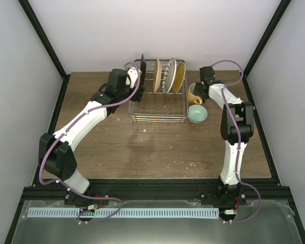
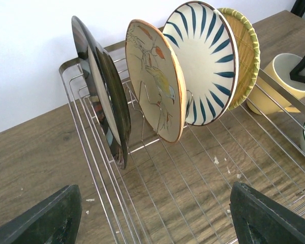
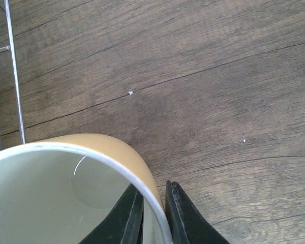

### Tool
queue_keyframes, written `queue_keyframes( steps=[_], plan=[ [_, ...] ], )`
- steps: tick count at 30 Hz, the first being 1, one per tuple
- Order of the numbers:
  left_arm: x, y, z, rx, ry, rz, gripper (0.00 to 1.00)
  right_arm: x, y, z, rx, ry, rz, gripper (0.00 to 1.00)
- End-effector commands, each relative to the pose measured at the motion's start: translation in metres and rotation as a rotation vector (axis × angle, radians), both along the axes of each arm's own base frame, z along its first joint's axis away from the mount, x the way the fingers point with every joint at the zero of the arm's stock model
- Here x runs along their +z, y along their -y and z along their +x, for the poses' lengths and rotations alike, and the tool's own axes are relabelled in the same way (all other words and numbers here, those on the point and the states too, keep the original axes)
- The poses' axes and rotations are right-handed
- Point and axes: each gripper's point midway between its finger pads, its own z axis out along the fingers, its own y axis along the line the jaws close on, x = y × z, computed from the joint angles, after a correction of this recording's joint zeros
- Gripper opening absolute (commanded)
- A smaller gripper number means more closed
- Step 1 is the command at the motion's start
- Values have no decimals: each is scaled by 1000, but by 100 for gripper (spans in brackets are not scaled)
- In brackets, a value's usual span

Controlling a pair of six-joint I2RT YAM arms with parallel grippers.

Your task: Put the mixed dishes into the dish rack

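We see the rack (image 1: 157,120) at the far middle of the tabletop (image 1: 142,147). It holds four plates on edge at its far end: from the left, a dark plate (image 2: 104,96), a bird plate (image 2: 155,86), a striped plate (image 2: 203,61) and a woven plate (image 2: 244,56). The mug (image 3: 107,147) is just right of the rack, and the bowl (image 1: 197,114) sits by the rack's near right corner.

Only the right wrist view shows us the right pincer (image 3: 153,203) clamped on the mug's wall, one finger inside and one outside. Only the left wrist view shows us the painted bird, and the left pincer (image 2: 155,190) with fingers wide apart at the rack's left rim.
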Motion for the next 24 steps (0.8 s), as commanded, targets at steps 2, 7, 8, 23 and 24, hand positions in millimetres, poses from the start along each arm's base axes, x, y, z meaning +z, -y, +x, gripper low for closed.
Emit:
queue_keyframes(
  steps=[2,7,8,23,24],
  plan=[
    [11,2,6,-1,26,-13,81,34,8,2,-14,57,-31,1],
    [12,5,5,-8,15,-43,81,70,19,-3,-49,127,-45,1],
    [13,7,4,-14,10,-59,81,77,22,-5,-57,143,-40,1],
    [8,38,-23,-192,-190,-334,81,138,15,-20,-9,282,53,1],
    [7,41,-26,-211,-240,-391,81,142,13,-23,-2,299,77,1]
  ],
)
